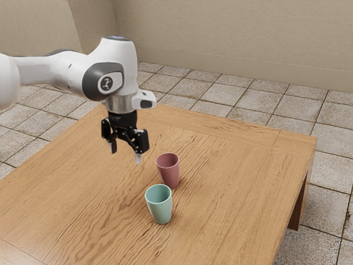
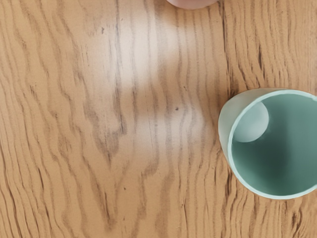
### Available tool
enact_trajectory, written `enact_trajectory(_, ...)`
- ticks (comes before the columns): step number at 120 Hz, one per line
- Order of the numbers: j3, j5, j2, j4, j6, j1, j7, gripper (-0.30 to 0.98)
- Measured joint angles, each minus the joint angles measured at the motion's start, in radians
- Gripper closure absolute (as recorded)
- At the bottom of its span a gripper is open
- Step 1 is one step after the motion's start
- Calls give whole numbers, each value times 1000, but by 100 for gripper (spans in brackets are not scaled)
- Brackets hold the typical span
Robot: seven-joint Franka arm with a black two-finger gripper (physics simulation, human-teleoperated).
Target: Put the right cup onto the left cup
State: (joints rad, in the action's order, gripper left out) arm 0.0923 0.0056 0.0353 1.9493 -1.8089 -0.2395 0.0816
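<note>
The gripper (image 1: 126,154) hangs open and empty, and an off-centre descent could tip the teal cup (image 1: 160,211) against the pink cup (image 1: 170,174)

There's open air under the claw (image 1: 126,155); nearby, the pink cup (image 1: 170,172) and teal cup (image 1: 160,208) obstruct, with a worktop (image 1: 83,182) gap between.

There are two cups (image 1: 160,211), one table (image 1: 83,176), one robot arm (image 1: 118,58) and one pincer (image 1: 126,154).
</note>
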Motion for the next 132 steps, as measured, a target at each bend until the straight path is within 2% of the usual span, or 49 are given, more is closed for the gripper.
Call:
enact_trajectory(26,-6,-16,-8,100,-124,-88,22,0)
enact_trajectory(62,-14,-34,-8,119,-199,-188,52,0)
enact_trajectory(132,-58,-52,105,138,-330,-141,99,0)
